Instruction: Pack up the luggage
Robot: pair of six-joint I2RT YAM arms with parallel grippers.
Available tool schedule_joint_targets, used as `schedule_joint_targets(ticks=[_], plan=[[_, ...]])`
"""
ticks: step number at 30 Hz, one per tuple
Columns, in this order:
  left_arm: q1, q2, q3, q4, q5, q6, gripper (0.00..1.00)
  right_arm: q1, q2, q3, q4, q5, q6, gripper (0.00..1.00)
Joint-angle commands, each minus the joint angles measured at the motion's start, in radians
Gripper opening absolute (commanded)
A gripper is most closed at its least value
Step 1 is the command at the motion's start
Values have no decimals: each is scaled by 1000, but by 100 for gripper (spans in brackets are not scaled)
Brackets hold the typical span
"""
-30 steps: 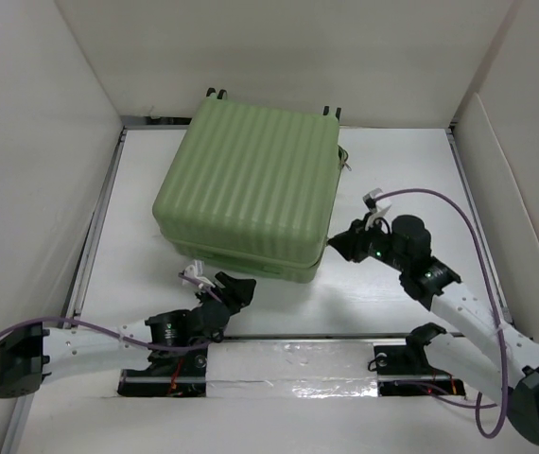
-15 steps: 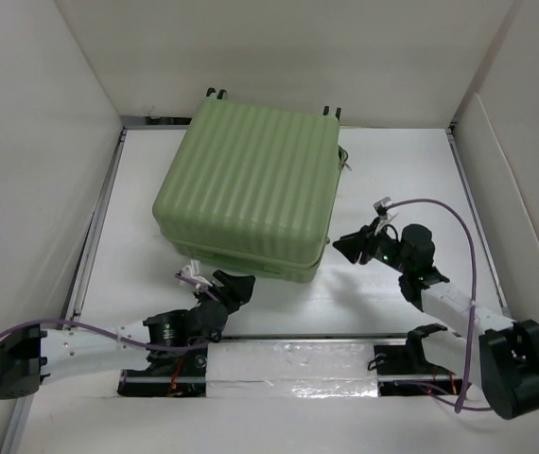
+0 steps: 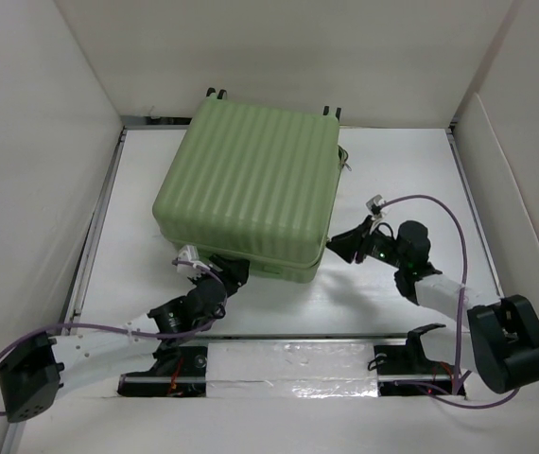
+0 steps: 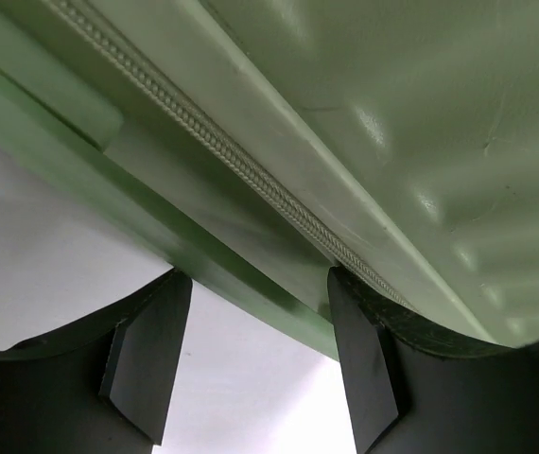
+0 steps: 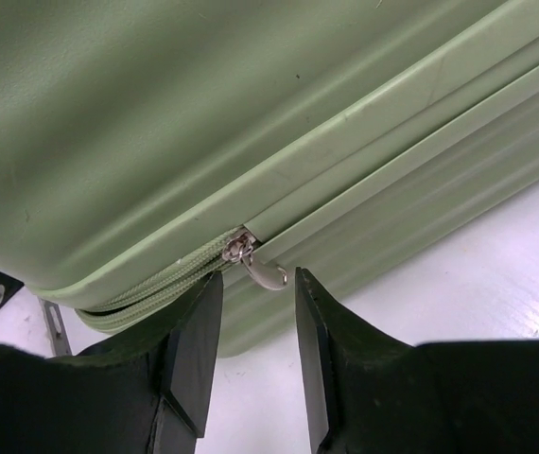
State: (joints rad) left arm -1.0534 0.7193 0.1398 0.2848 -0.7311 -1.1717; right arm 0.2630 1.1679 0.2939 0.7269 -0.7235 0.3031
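Note:
The luggage is a large light-green ribbed suitcase lying flat and closed on the white table, wheels at the far side. My left gripper is open at the suitcase's near edge; in the left wrist view its fingers straddle the lower rim below the zipper seam. My right gripper is open at the suitcase's near right corner. In the right wrist view a silver zipper pull hangs from the seam just ahead of the gap between the fingers, untouched.
White walls enclose the table on the left, back and right. A metal rail runs along the left side. Purple cables loop off both arms. A taped strip lies at the near edge between the arm bases.
My left gripper has moved forward up to the suitcase's near edge. My right gripper has shifted slightly left toward the corner and its arm base link has swung.

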Motion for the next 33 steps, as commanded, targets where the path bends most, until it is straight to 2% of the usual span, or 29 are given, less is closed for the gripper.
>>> schedule_joint_targets(ticks=[1,7,11,16,19,21,22,25,29,33], plan=[[24,9,26,102,67,72,56,7,29,57,78,-20,-22,41],[24,37,11,154,94,83,48,7,56,53,98,-13,-13,29],[24,69,14,174,104,80,42,16,96,67,121,-21,-6,26],[24,103,15,209,127,86,39,16,113,62,174,-22,13,14],[24,135,17,237,136,86,39,27,96,62,151,-11,8,9],[24,156,12,278,147,89,39,48,76,60,123,6,-1,0],[24,163,9,298,151,93,39,48,66,56,114,13,-2,0],[12,187,3,382,147,109,39,100,1,53,1,79,-24,0],[12,241,26,448,134,130,32,202,-121,38,-217,286,-41,0],[12,313,69,481,82,148,26,326,-229,4,-445,462,16,0]])
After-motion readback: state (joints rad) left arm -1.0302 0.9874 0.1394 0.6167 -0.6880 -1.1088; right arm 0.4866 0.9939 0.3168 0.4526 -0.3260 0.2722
